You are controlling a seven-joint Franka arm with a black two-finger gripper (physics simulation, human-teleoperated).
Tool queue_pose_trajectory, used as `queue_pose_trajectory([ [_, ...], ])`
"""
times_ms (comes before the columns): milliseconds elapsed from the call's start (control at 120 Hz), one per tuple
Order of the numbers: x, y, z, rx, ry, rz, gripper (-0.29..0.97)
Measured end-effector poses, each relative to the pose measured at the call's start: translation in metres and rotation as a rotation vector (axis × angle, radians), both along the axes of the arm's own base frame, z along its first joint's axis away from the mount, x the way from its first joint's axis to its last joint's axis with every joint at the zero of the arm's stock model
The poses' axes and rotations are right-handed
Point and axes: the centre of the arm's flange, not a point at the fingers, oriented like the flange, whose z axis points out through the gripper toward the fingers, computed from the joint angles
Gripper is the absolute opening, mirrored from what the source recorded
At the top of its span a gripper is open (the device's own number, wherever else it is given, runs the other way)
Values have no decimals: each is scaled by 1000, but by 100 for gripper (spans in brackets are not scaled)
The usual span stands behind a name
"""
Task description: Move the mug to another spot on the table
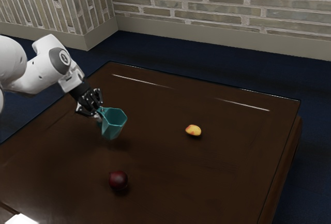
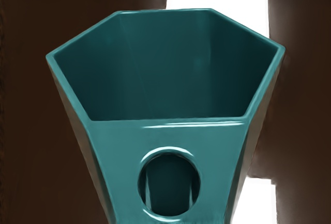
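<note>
The black jaws grip the handle side of the glossy teal mug [image 1: 114, 123], six-sided and tilted over the dark polished worktop [image 1: 232, 151], with a yellow fruit [image 1: 193, 130] toward the exterior view's right of it and a dark red fruit [image 1: 118, 180] nearer the camera.

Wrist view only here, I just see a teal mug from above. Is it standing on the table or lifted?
Observer: In the exterior view the mug hangs tilted in the gripper, apparently just off the table.
Operator: Anything else on the table?
Observer: A dark red fruit lies nearer the camera than the mug.
Operator: Is that all?
Observer: A yellow fruit lies toward the exterior view's right, apart from both.
</note>
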Motion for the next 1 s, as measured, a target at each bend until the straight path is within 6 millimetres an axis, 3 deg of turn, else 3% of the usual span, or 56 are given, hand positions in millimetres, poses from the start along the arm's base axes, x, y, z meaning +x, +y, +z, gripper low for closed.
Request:
queue_pose_trajectory([
  [158,2,-7,6,-106,-38,42,-4],
  [367,-1,-12,-22,-305,-20,64,-6],
  [517,12,-34,-38,-398,-30,13,-7],
  [725,18,-26,-74,-505,-33,-11,-7],
  [1000,10,-10,-91,-537,-44,-42,-7],
])
